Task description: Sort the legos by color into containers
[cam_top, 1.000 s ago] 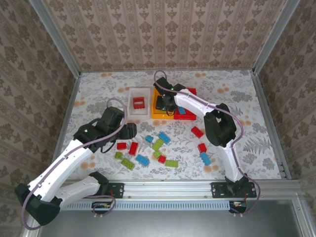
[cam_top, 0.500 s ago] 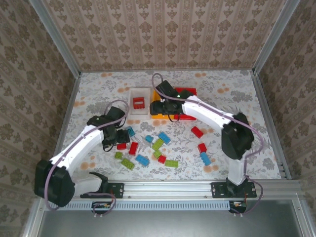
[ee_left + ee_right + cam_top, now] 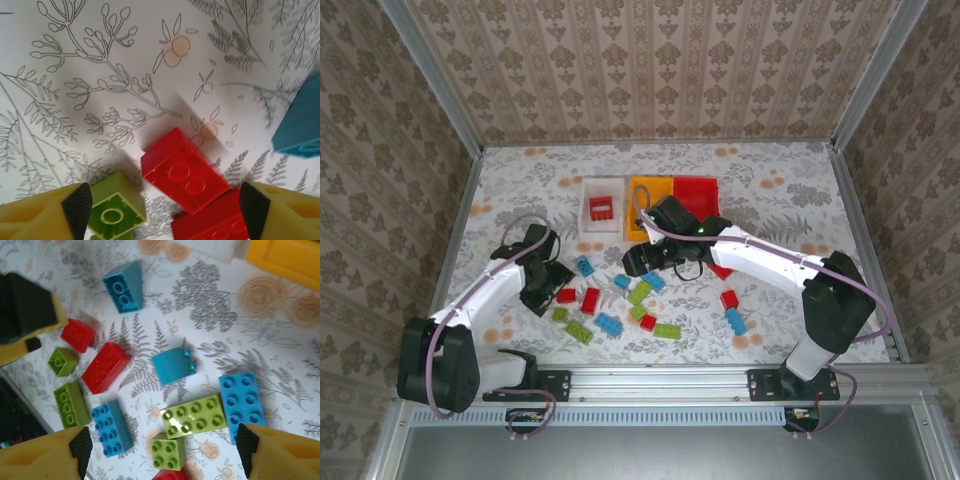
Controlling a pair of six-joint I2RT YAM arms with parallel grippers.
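Red, lime green and blue legos lie scattered on the floral table in front of the containers: a white bin holding a red brick, a yellow-orange bin and a red bin. My left gripper hovers open over a small red brick, with a green brick and another red brick beside it. My right gripper is open and empty above a green eight-stud brick and a small green brick.
More bricks lie around: blue, blue, a tipped blue one, red. To the right sit a red brick and a blue one. Metal rails edge the table.
My right arm has swung back from the bins to over the brick pile, its jaws opening wide. My left gripper has come down and left to the small red brick.
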